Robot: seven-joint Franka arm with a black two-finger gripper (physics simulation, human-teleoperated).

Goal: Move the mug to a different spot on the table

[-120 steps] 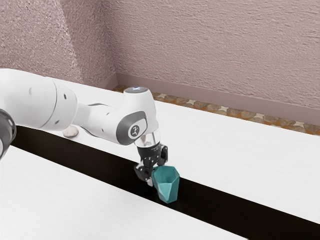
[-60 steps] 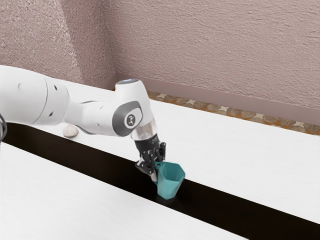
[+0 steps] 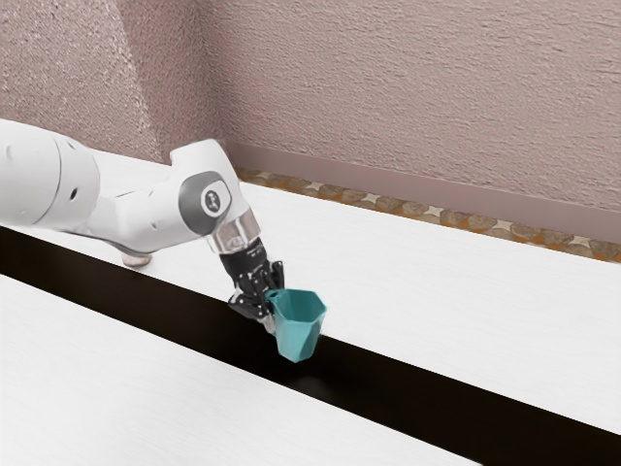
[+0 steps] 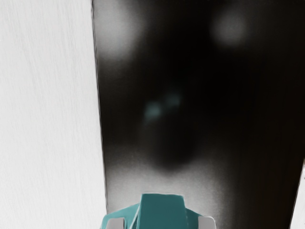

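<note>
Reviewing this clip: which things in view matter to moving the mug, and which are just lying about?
Part of the job:
teal mug, gripped at its rim and tilted
end effector, shut on it
table, white with a black band

Just lying about:
small pale rounded object on the table, partly hidden behind the arm

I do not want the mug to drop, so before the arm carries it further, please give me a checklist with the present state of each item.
1. Gripper shut on the mug: ok.
2. Mug off the table: ok, it hangs above the dark strip.
3. Mug upright: not ok, tilted.
4. Bare white table beside the mug for setting down: ok.
5. Grip firmness: cannot tell.
</note>
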